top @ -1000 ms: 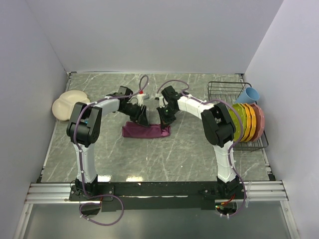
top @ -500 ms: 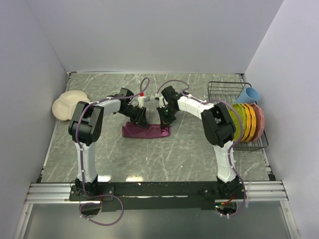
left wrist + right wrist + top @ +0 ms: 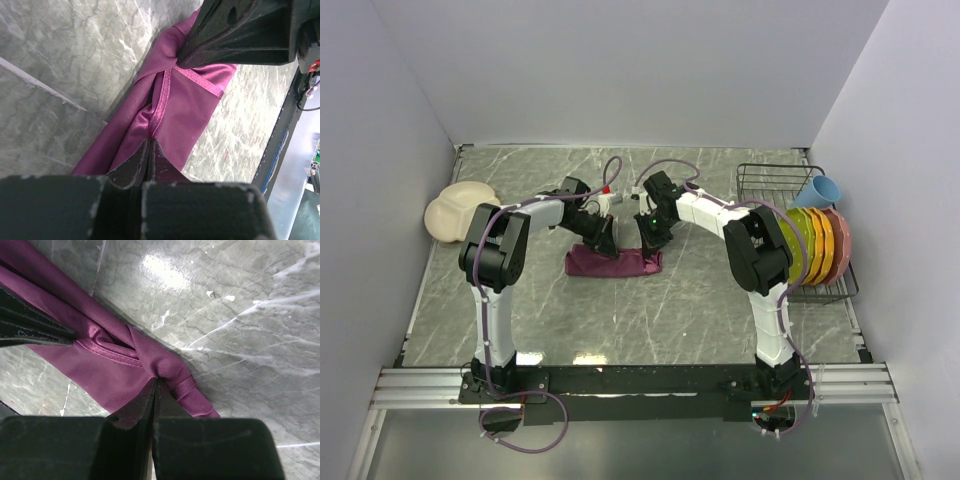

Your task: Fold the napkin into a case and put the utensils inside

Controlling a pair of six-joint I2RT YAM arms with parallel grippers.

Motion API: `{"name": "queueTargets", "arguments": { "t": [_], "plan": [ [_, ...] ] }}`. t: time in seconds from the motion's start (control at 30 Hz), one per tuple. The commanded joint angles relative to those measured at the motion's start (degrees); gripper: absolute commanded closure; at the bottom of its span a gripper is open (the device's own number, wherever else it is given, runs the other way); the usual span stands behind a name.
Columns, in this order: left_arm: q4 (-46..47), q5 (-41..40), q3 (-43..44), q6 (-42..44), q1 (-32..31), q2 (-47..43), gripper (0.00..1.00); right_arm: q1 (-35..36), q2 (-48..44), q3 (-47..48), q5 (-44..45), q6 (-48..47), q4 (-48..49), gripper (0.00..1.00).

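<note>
- napkin (image 3: 613, 263): maroon-purple cloth bunched into a short folded band. It lies left-to-right on the table (image 3: 670, 310), mid-scene and slightly left of centre.
- not a neat strip: the layers overlap, and a stitched hem shows on top in both wrist views. A raised fold ridge runs along the long far side.
- left end effector (image 3: 150, 144): clenched, grasping the napkin. The fingers are pressed together with a pinch of the fold ridge caught between the tips, near the middle of the band.
- right end effector (image 3: 156, 384): clenched too, grasping the napkin. The tips are closed on a twisted fold close to the cloth's right end.
- both end effectors sit near each other over the far edge of the cloth, tilted down onto it. Each one's dark fingers show in the other's wrist view, touching the cloth.
- the right end of the napkin past the right grip is rolled into a small tail resting on the table.
- the near side of the cloth lies flat on the table. Cannot tell whether the pinched ridge is lifted off the surface.
- cream divided plate (image 3: 455, 212): far left by the wall, well apart from the napkin.
- wire rack (image 3: 770, 178): right side of the table.
- coloured plates (image 3: 817, 245): a row standing on edge in the rack, yellow, orange and pink.
- light blue cup (image 3: 822, 190): at the rack's far end, tilted.
</note>
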Motion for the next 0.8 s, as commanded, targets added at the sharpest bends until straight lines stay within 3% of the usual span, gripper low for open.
{"name": "queueTargets", "arguments": {
  "t": [0.0,0.77],
  "plan": [
    [1.88,-0.38,2.07,-0.31,-0.37,-0.54,0.99,0.07,-2.17,2.28,0.89,0.07,0.86,1.0],
    [0.39,-3.89,3.66,0.04,-1.69,2.01,0.99,0.07,-5.34,2.89,-0.35,0.86,0.6,1.0]
  ]
}}
